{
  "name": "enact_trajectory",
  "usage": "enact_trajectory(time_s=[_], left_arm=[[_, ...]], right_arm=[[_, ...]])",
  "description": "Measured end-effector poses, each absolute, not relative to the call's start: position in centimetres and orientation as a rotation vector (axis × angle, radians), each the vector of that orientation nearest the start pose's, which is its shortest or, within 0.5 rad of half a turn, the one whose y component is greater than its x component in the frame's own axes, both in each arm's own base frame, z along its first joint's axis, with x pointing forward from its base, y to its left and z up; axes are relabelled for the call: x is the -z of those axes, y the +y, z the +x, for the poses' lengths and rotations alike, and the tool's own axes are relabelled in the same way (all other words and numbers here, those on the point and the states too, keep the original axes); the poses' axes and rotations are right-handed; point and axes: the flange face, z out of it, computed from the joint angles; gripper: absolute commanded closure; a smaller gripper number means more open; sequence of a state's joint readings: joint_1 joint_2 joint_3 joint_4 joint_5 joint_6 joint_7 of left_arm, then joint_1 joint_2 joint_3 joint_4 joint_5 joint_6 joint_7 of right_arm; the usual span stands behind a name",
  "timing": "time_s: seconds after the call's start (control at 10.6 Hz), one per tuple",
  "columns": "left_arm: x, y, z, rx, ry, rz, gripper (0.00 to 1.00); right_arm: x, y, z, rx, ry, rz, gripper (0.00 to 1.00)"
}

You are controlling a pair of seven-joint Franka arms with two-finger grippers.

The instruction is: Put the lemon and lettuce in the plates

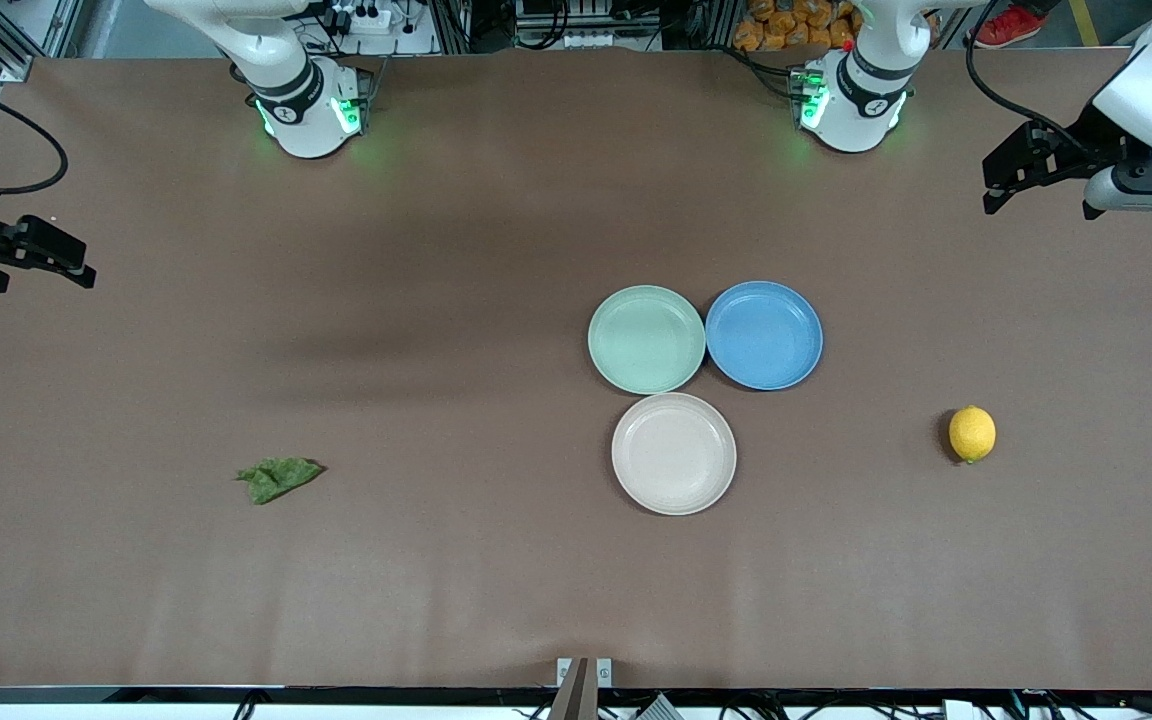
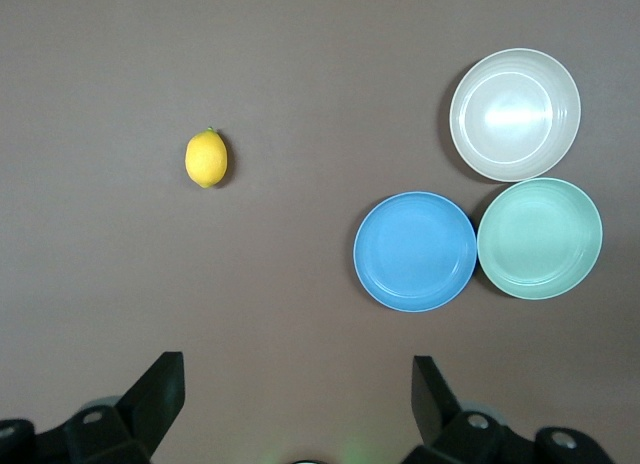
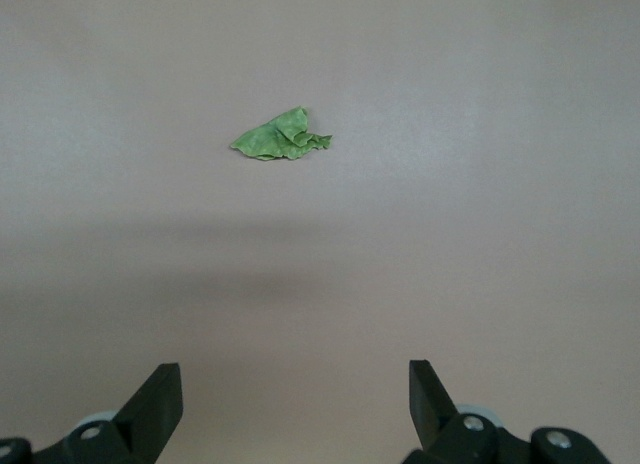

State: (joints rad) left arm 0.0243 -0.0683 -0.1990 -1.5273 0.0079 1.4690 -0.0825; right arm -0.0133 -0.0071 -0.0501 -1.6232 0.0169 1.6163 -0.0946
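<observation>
The lemon lies on the table toward the left arm's end and also shows in the left wrist view. The lettuce lies toward the right arm's end and shows in the right wrist view. The mint plate and the beige plate sit mid-table, both empty, the beige one nearer the front camera. My left gripper is open and empty, high over the left arm's end. My right gripper is open and empty, high over the right arm's end.
A blue plate, also empty, touches the mint plate on the side toward the left arm's end; it shows in the left wrist view with the mint and beige plates. The brown table bears nothing else.
</observation>
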Motion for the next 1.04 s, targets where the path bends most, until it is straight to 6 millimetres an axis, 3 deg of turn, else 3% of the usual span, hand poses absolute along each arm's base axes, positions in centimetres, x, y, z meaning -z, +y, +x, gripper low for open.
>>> enact_trajectory(time_s=[0.47, 1.04], left_arm=[[-66.0, -9.3, 52.2, -0.017, 0.141, -3.114, 0.0], [-62.6, -7.8, 56.9, -0.072, 0.059, -3.064, 0.0]], right_arm=[[-61.4, -3.6, 55.2, 0.022, -0.042, -3.124, 0.0], [-61.4, -3.6, 55.1, 0.022, -0.041, -3.124, 0.0]])
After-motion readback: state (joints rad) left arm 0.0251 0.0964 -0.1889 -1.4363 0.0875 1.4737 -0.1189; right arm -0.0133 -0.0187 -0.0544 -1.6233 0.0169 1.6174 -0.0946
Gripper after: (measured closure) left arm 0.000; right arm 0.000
